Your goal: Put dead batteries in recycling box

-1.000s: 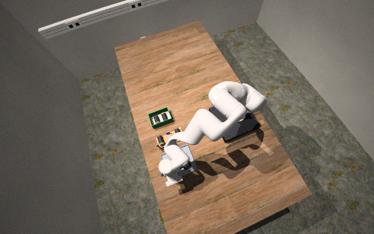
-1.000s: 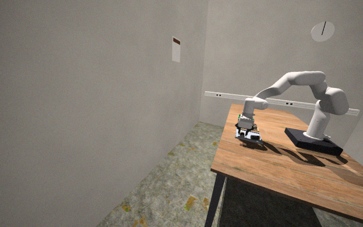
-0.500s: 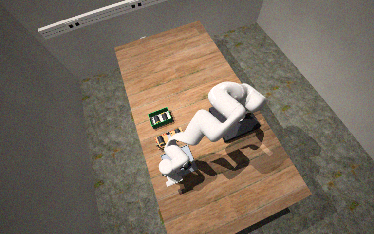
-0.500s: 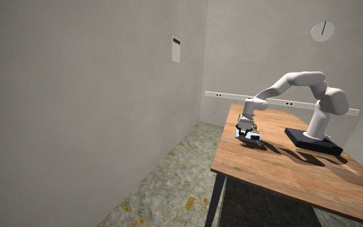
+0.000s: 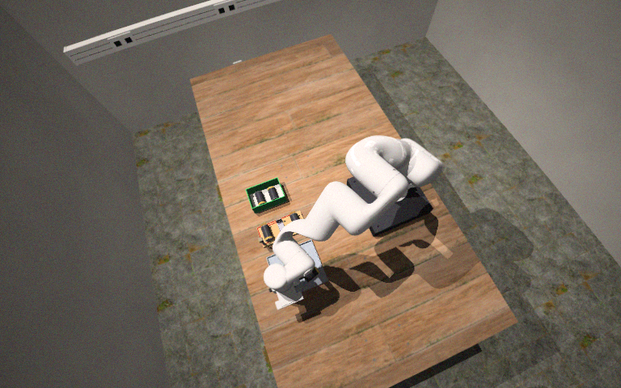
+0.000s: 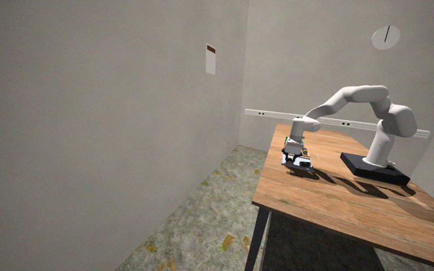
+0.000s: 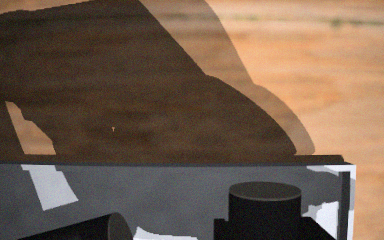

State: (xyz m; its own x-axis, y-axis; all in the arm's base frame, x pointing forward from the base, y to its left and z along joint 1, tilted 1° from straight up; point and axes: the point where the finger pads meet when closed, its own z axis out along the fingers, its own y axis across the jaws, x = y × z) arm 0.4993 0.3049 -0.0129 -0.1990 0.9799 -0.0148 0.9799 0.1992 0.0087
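My gripper (image 6: 295,158) (image 7: 264,226) is down on the plain grey tray near the table's left edge. It is shut on a dark battery (image 7: 264,202), whose round end shows between the finger parts in the wrist view. A second dark battery (image 7: 97,230) lies in the grey tray at the lower left. The green recycling box (image 5: 247,196) stands upright further back with two batteries (image 5: 259,197) (image 5: 273,193) in it. An orange tray (image 5: 272,224) between the box and the grey tray holds a battery (image 5: 267,232); the arm hides part of it. I cannot see the bulb.
The arm's black base (image 5: 415,206) (image 6: 374,171) stands at the table's right side. The arm's shadow falls on the wooden table (image 5: 381,307) (image 7: 340,90) in front of the grey tray. The table's left edge runs close beside the grey tray.
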